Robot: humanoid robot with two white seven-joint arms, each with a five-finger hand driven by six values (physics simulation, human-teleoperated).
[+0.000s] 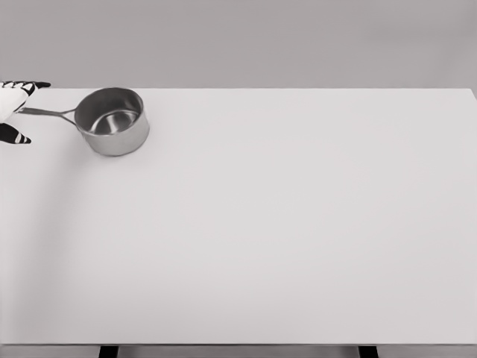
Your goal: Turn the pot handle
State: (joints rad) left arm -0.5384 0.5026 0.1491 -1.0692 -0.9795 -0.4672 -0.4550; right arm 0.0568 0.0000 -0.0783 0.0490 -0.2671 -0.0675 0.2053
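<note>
Seemingly the turn is only beginning: the pot [112, 121] sits at the far left of the table [298, 224], its handle [46, 113] pointing left. The left hand [15, 110] straddles the handle's tip, fingers spread above and below; whether they touch it, I cannot tell.

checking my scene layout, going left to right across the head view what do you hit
hand at the left edge → pot handle → pot → bare white table out to the right edge
</note>
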